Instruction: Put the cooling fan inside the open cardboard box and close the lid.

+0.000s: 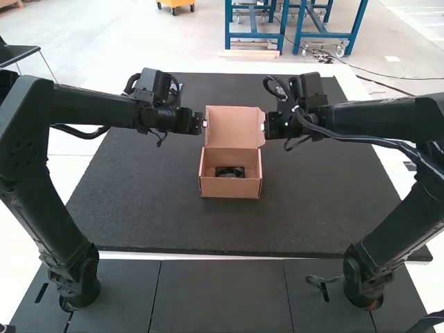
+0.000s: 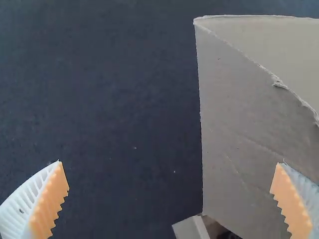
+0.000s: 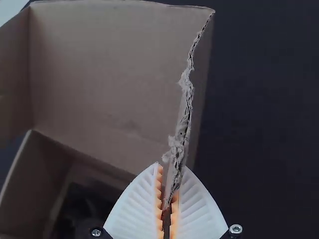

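The open cardboard box (image 1: 230,182) stands in the middle of the black mat, its lid (image 1: 234,127) upright at the back. The black cooling fan (image 1: 229,171) lies inside the box. My right gripper (image 1: 266,127) is shut on the lid's torn right edge (image 3: 183,114), its ribbed white fingers (image 3: 197,209) pinching the cardboard. My left gripper (image 1: 204,123) is open at the lid's left edge; the lid (image 2: 254,129) stands between its orange pads (image 2: 50,199), nearer the one pad (image 2: 288,204). In the right wrist view the fan (image 3: 82,211) is a dark shape in the box bottom.
The black mat (image 1: 139,201) covers the table around the box. White table surface (image 1: 55,166) lies past the mat's left and right edges. Both arm bases stand at the near edge.
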Available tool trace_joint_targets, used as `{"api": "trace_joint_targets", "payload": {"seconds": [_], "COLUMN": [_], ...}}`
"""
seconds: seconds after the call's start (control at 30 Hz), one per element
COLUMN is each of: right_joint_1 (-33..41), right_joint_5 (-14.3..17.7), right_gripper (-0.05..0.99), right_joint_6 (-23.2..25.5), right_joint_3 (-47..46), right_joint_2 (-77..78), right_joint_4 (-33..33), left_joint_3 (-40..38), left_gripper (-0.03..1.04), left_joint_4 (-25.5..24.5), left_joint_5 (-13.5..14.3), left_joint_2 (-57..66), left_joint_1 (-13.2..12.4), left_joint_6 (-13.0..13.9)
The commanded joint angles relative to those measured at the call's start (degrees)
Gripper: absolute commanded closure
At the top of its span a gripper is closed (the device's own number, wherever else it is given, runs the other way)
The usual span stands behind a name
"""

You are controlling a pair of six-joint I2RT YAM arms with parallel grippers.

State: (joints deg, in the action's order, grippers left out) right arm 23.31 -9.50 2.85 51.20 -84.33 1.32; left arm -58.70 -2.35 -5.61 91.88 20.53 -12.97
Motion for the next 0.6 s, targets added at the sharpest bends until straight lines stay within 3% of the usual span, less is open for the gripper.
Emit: {"api": "trace_joint_targets", "payload": {"seconds": [0.0, 0.57], "right_joint_1": [2.0, 2.18], "right_joint_5": [-2.98, -3.77], "right_gripper": [0.86, 0.86], "right_joint_6": [-0.92, -3.99], "right_joint_3": [-0.4, -0.14], "right_joint_2": [-0.13, 0.14], "right_joint_4": [-0.09, -8.0], "left_joint_3": [-0.89, -0.98], "left_gripper": [0.05, 0.05], "left_joint_4": [-0.29, -2.84], "left_joint_5": [0.24, 0.24], "left_joint_2": [-0.29, -2.05], "left_joint_1": [0.38, 0.47], "left_joint_6": [-0.3, -0.12]}}
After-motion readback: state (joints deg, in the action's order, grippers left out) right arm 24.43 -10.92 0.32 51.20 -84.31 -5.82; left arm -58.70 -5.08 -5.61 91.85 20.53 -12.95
